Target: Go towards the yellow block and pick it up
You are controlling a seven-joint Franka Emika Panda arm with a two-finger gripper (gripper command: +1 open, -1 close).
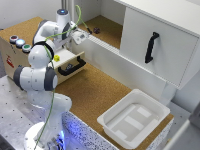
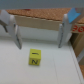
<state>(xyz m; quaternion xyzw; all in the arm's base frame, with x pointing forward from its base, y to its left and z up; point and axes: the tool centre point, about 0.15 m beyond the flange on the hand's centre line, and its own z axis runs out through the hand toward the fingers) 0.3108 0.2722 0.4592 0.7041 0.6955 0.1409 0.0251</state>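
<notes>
Hovering over the open drawer (image 1: 70,64), hand (image 2: 39,39) spread wide, fingers (image 2: 14,31) well apart and holding nothing. Yellow block (image 2: 34,57) lying on the pale drawer floor, between the two fingers in the wrist view yet out beyond their tips, not touched by either. Same block showing in the exterior view as a tiny yellow spot (image 1: 57,58) inside the drawer, just beside the black drawer handle (image 1: 71,68) and under the arm's forward end.

Approach judged still under way: hand not yet lined up over the block, which lies out beyond the fingertips. Left to do: lining up over the block, lowering until the fingers flank the block's sides, pressing together on it, then lifting clear of the drawer. Grasp not yet begun, block still resting flat.

Elsewhere on the counter (image 1: 95,90): coloured buttons (image 1: 19,42) atop the wooden box at the exterior view's left, white tray (image 1: 134,119) at the exterior view's right, cabinet door (image 1: 152,47) behind. None of these in the way.
</notes>
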